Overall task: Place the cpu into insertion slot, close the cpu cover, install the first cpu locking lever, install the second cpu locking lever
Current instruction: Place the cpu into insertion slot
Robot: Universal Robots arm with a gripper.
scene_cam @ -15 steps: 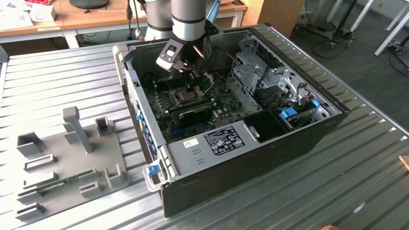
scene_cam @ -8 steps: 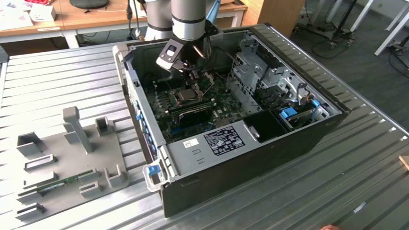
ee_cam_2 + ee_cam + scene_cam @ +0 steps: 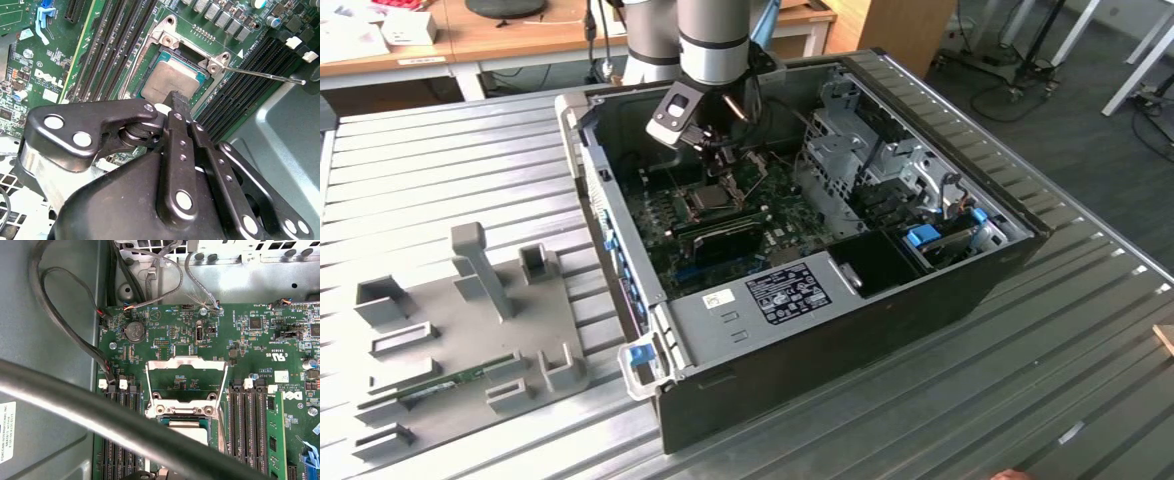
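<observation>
Over the computer case [image 3: 854, 330] on the worktop [image 3: 454, 150] hangs the end effector [image 3: 718, 160]. Second wrist view: narrow, empty, beside the cpu [image 3: 170, 80] seated in the insertion slot [image 3: 161, 39]. First wrist view — cpu cover [image 3: 186, 361] open; lowering it flat, chip undisturbed, seems essential.

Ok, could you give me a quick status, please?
Gripper low over the chip. Chip seated in socket. Cover open, lever swung out. Nothing seen blocking.

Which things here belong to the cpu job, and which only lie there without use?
Belong to the job: the cpu, seated in the insertion slot; the cpu cover, open; a locking lever, sticking out sideways; the tool, close over the cpu.
Just lying about: the grey fixture tray beside the case; the memory stick on it; black cables.
</observation>
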